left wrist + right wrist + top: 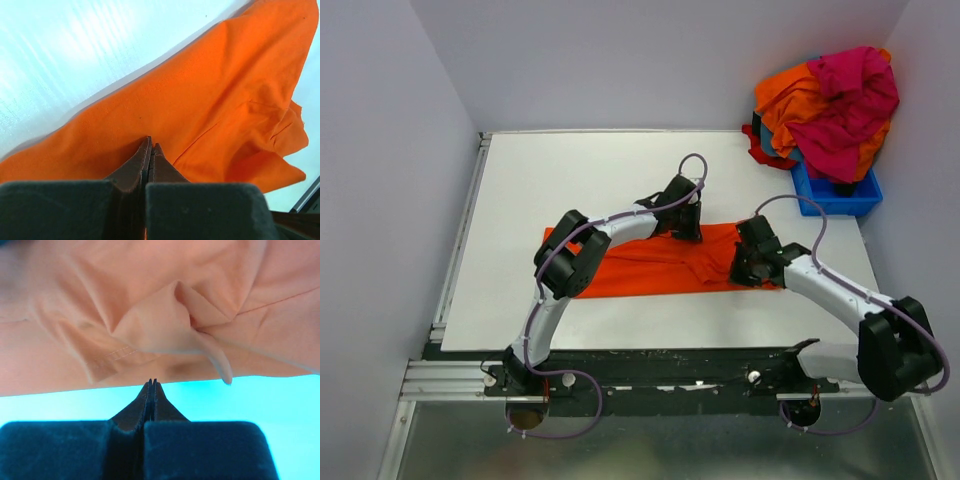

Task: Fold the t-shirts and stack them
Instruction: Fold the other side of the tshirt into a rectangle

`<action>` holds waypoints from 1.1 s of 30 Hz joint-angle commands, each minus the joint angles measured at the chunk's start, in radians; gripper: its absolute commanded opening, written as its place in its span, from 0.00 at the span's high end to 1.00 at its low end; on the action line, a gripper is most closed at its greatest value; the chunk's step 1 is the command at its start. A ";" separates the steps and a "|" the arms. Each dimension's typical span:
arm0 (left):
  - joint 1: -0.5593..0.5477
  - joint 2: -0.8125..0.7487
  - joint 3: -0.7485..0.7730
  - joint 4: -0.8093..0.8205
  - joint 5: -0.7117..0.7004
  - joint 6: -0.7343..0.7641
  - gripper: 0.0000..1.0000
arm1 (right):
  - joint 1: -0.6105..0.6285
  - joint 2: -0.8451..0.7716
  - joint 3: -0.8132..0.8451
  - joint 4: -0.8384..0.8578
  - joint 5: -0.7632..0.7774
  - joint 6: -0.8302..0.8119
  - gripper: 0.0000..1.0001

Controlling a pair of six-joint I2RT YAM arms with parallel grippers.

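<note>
A bright orange t-shirt (640,270) lies on the white table (570,180) as a long, flat strip. My left gripper (686,228) sits at the strip's far edge. In the left wrist view this gripper (151,143) is shut, its tips are buried in the orange cloth (225,90), and a sliver of orange shows between the jaws. My right gripper (752,268) is at the strip's wrinkled right end. In the right wrist view it (152,382) is shut, with its tips above the hem of the cloth (150,290). No cloth shows between its jaws.
A blue bin (840,195) stands at the back right. It is heaped with a magenta-pink shirt (850,100), another orange one (790,95) and a red one (760,150) that hangs over its left side. A metal rail (650,365) runs along the near table edge.
</note>
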 commanded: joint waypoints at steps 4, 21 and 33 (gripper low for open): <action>-0.002 -0.007 0.007 -0.004 -0.033 -0.003 1.00 | -0.019 -0.012 0.176 -0.092 0.166 -0.028 0.99; -0.010 -0.001 0.013 -0.027 -0.050 0.024 1.00 | -0.082 0.009 0.054 -0.140 0.136 0.084 0.99; -0.011 -0.096 0.055 -0.079 -0.076 0.083 0.77 | -0.082 -0.079 0.182 -0.180 0.214 -0.014 0.99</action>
